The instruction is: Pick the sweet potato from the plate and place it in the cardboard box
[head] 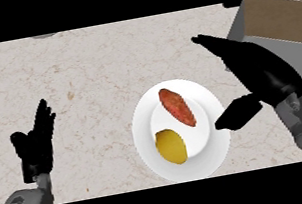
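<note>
A: What lies at lower centre?
B: A white plate [153, 162] bearing a reddish sweet potato [177, 107] above a yellow item [170, 146].

A: And the hands?
B: Right hand [257, 72] open, right of the plate, before the cardboard box [282, 17]; left hand [35, 142] open, lower left.

Bare counter [87, 64] lies left of the plate [195, 167]. The cardboard box [283, 25] stands at the right, its wall facing the plate.

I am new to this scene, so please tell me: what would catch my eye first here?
First the white plate at centre, bearing a reddish sweet potato and a yellow lemon-like fruit. Next the right hand, open, just right of the plate, before the cardboard box at upper right. The left hand rests open at lower left.
</note>
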Robot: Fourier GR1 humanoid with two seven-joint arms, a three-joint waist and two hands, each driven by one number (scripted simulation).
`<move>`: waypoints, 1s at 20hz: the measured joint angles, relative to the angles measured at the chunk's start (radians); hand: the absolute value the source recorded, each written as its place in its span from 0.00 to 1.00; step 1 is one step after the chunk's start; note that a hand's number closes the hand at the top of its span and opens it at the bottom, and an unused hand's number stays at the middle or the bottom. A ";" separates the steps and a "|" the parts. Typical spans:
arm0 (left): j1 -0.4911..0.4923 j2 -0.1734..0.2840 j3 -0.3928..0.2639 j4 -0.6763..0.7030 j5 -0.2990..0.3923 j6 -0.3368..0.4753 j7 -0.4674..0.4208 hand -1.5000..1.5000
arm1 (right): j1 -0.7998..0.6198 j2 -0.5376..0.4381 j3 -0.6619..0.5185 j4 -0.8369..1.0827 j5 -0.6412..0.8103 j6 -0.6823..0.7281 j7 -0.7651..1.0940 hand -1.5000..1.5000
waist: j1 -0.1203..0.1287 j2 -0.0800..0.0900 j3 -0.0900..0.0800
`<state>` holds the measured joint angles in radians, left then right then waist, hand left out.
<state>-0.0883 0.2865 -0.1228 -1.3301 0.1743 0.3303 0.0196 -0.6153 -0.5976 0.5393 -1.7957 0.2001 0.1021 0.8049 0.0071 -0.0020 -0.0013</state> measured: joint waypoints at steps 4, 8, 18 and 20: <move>-0.012 -0.014 0.003 0.008 -0.015 0.005 0.007 0.50 | -0.040 0.075 0.032 0.027 0.020 0.080 0.104 0.00 | -0.001 0.001 0.000; -0.003 -0.026 0.010 0.024 -0.021 -0.007 -0.017 0.50 | -0.066 0.138 0.050 0.075 0.035 0.135 0.169 0.00 | 0.000 0.001 0.000; 0.011 -0.020 0.048 0.004 -0.027 -0.045 -0.007 0.50 | -0.072 0.300 0.043 0.155 0.100 0.178 0.212 0.00 | -0.002 0.001 0.001; 0.010 -0.017 0.052 0.003 -0.029 -0.053 -0.003 0.50 | -0.062 0.316 0.055 0.169 0.127 0.182 0.214 0.00 | -0.003 0.001 0.001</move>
<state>-0.0781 0.2693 -0.0710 -1.3269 0.1453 0.2769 0.0170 -0.6772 -0.2814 0.5942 -1.6263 0.3274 0.2841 1.0193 0.0039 -0.0013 -0.0006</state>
